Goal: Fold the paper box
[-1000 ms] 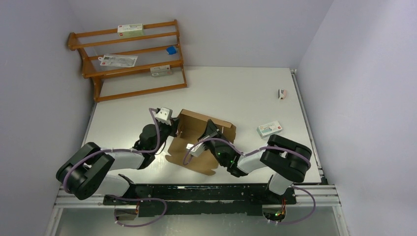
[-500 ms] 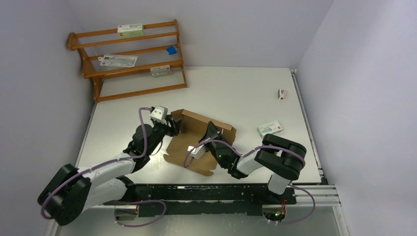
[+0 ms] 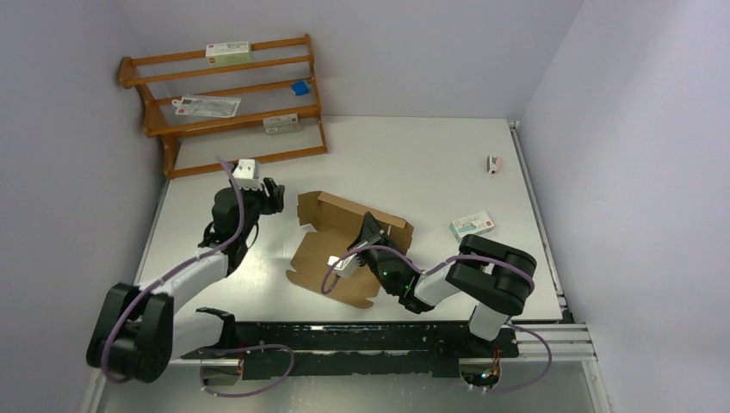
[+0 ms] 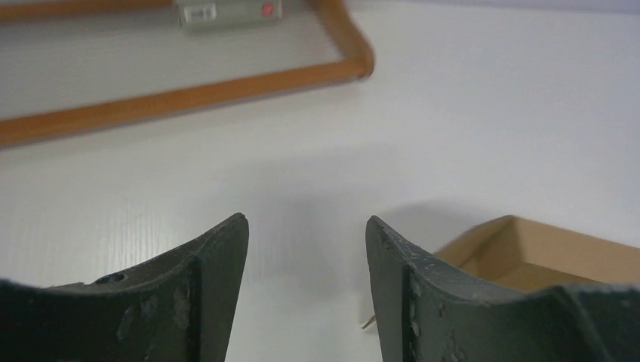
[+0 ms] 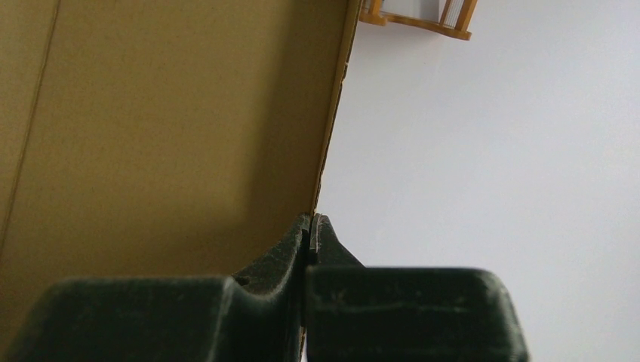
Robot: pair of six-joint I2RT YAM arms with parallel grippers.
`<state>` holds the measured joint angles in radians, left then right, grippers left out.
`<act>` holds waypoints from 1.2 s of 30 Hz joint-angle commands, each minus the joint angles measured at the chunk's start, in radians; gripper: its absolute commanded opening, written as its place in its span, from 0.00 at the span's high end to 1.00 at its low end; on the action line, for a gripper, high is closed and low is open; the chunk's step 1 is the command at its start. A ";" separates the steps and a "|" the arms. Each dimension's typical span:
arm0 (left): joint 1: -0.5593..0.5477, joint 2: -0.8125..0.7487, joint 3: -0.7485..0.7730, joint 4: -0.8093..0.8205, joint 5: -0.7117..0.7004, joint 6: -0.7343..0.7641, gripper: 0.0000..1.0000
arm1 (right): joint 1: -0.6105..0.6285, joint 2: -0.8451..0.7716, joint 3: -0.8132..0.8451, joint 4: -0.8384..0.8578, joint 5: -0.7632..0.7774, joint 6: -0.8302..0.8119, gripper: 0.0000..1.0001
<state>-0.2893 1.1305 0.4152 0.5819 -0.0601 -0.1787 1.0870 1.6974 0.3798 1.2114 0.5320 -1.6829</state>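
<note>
plain brown unprinted paper box (image 3: 310,254), walls half raised, lies mid-surface (image 3: 430,163). right pincer (image 5: 311,226) pinches one wall's edge. left pincer (image 4: 306,241) gapes wide, empty, nearby. white carton's (image 3: 473,225) print is unreadable.

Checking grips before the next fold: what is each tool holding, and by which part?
The right tool pinches the cardboard box by a wall's edge; the left tool holds nothing.
</note>
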 commanded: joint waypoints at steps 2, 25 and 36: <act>0.071 0.142 0.067 -0.013 0.179 -0.027 0.36 | 0.008 -0.007 -0.006 0.113 -0.011 -0.010 1.00; 0.073 0.247 0.073 0.015 0.578 0.021 0.41 | 0.011 -0.014 0.010 0.095 -0.004 -0.018 1.00; 0.043 0.216 0.019 0.042 0.631 0.006 0.45 | 0.013 -0.026 0.019 0.065 -0.014 -0.016 1.00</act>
<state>-0.2302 1.3735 0.4541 0.5781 0.5140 -0.1726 1.0920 1.6878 0.3855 1.2083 0.5323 -1.6848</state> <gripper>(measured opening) 0.554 0.010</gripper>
